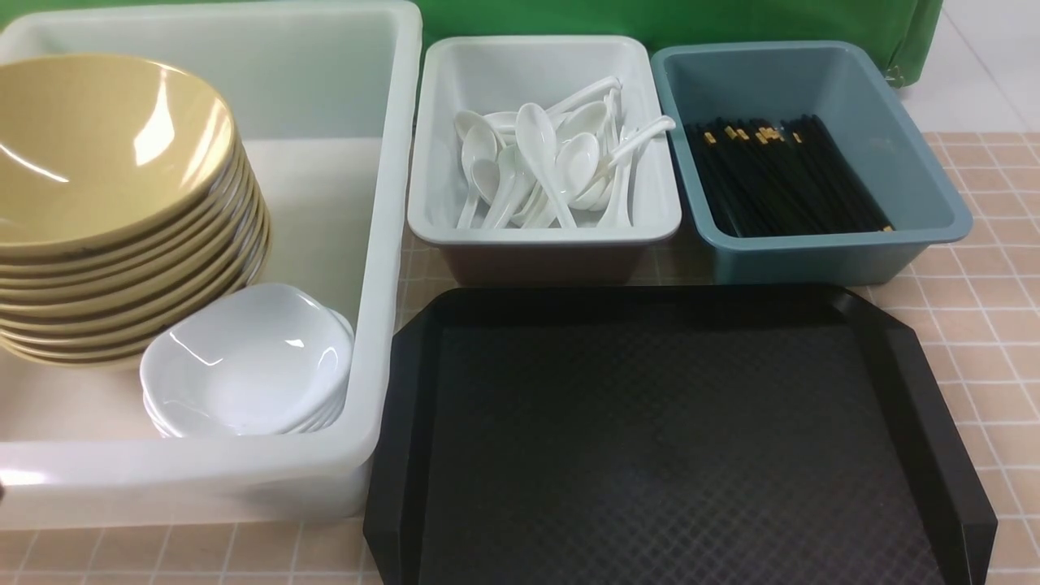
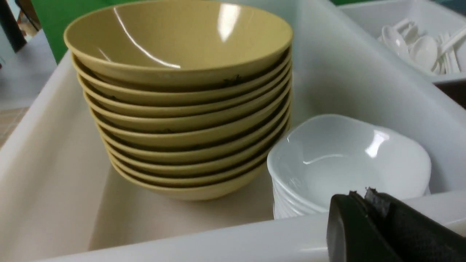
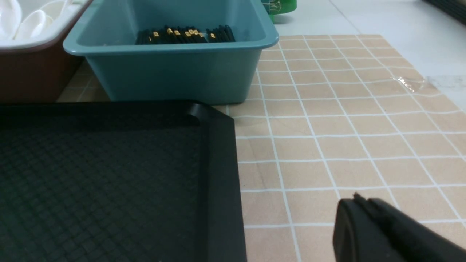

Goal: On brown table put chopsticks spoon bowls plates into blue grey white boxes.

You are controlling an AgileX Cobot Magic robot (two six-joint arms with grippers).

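Observation:
A stack of several olive-yellow bowls (image 1: 114, 203) (image 2: 182, 105) stands in the large white box (image 1: 382, 244) (image 2: 218, 236). Beside it in that box sits a stack of white plates (image 1: 248, 361) (image 2: 349, 163). The grey box (image 1: 544, 223) (image 2: 397, 14) holds several white spoons (image 1: 544, 162) (image 2: 422, 51). Black chopsticks (image 1: 780, 175) (image 3: 185, 34) lie in the blue box (image 1: 812, 244) (image 3: 174, 72). My left gripper (image 2: 360, 193) is shut and empty, just outside the white box's near rim by the plates. My right gripper (image 3: 358, 199) is shut and empty over the brown table (image 1: 983, 309) (image 3: 327, 138), to the right of the tray. Neither gripper shows in the front view.
A black textured tray (image 1: 666, 439) (image 3: 109, 174) with a raised rim lies in front of the grey and blue boxes, with nothing on it. A green backdrop (image 1: 731, 20) hangs behind the boxes. The table's cloth ends at a pale floor (image 3: 400, 22) on the far right.

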